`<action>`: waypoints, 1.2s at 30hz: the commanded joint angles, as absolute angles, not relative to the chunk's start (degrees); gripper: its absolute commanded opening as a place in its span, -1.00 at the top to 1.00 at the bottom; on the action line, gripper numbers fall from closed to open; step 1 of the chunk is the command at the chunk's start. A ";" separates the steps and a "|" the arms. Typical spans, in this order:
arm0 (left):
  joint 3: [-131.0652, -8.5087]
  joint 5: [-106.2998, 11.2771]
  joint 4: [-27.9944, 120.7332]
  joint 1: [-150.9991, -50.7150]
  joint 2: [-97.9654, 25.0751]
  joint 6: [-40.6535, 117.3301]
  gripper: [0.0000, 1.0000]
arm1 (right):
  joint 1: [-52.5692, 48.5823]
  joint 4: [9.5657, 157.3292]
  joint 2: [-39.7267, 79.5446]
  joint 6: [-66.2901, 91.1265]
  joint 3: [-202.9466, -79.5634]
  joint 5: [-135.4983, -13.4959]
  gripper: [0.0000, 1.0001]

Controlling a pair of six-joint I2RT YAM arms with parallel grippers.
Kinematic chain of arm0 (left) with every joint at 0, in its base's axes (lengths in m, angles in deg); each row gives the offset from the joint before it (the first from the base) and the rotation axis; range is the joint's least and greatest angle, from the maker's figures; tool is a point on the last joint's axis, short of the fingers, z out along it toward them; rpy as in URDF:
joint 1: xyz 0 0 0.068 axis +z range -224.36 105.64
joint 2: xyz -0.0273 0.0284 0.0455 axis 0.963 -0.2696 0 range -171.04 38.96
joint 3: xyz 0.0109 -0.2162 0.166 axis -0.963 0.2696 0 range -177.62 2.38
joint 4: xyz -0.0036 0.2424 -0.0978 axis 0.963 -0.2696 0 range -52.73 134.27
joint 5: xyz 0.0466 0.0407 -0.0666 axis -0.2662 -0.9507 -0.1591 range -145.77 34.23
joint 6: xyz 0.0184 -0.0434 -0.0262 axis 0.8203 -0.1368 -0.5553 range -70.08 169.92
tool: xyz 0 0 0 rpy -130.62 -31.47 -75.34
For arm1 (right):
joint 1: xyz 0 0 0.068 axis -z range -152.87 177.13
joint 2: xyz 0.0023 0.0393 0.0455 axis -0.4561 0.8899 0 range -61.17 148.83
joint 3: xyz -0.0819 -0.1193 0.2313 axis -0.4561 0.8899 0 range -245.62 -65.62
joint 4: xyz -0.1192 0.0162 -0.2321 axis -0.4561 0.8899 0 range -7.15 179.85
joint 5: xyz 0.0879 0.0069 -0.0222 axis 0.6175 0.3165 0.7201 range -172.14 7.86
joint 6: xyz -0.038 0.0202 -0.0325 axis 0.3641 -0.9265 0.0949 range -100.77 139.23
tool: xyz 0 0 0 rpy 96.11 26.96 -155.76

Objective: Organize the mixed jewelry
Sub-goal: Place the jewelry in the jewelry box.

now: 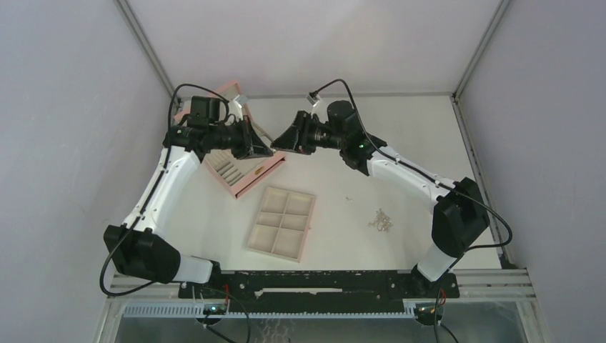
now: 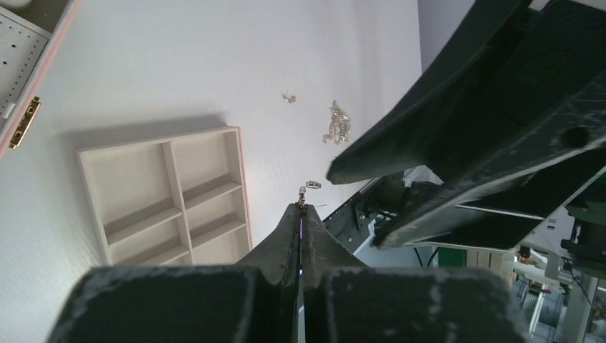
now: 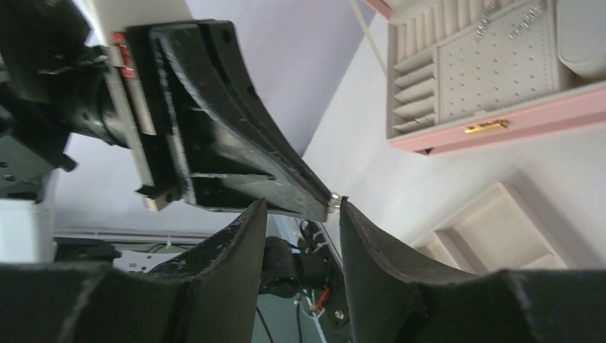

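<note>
1. The left claw (image 2: 301,209) is pressed together, and a small silver piece (image 2: 309,187) sticks out of its tip. From above, this claw (image 1: 266,148) hangs in the upper middle of the frame, over the open pink box (image 1: 257,177).
2. The right claw (image 3: 304,207) is apart. Its two fingers (image 3: 239,246) stand on either side of the left claw's tip. In the overhead view it (image 1: 280,138) meets the left claw nose to nose.
3. In the right wrist view the small silver piece (image 3: 336,203) sits just beside the tip of the right-hand finger. I cannot tell whether it touches that finger.
4. Most of the jewelry lies in a small heap (image 1: 380,220) on the white counter (image 1: 414,121), right of centre in the overhead view and well apart from both claws. The left wrist view shows the same heap (image 2: 337,121) near the top middle.
5. One stray piece (image 1: 348,196) lies on the counter between the heap and the tray. It shows as a speck (image 2: 289,98) just left of the heap in the left wrist view.
6. The beige tray (image 1: 275,239) with six compartments lies just below the pink box, tilted to the counter's edge.
</note>
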State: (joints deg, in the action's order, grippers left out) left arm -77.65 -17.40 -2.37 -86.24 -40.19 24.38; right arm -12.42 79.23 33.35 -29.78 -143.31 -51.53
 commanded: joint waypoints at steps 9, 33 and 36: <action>-77.43 -14.09 -1.08 -86.31 -38.82 23.78 1.00 | -13.30 86.98 34.16 -25.31 -146.04 -55.92 0.02; -76.64 -13.19 -1.86 -86.31 -37.01 24.31 1.00 | -12.02 87.88 34.92 -25.73 -146.58 -58.29 0.02; -76.61 -12.73 -1.86 -86.33 -36.72 24.23 1.00 | -11.98 89.17 35.31 -24.92 -147.63 -58.94 0.02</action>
State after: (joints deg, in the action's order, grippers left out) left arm -76.36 -15.13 -2.39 -86.24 -39.25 24.42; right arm -12.20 88.48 34.62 -26.79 -144.21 -57.71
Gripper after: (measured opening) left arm 0.005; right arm 0.489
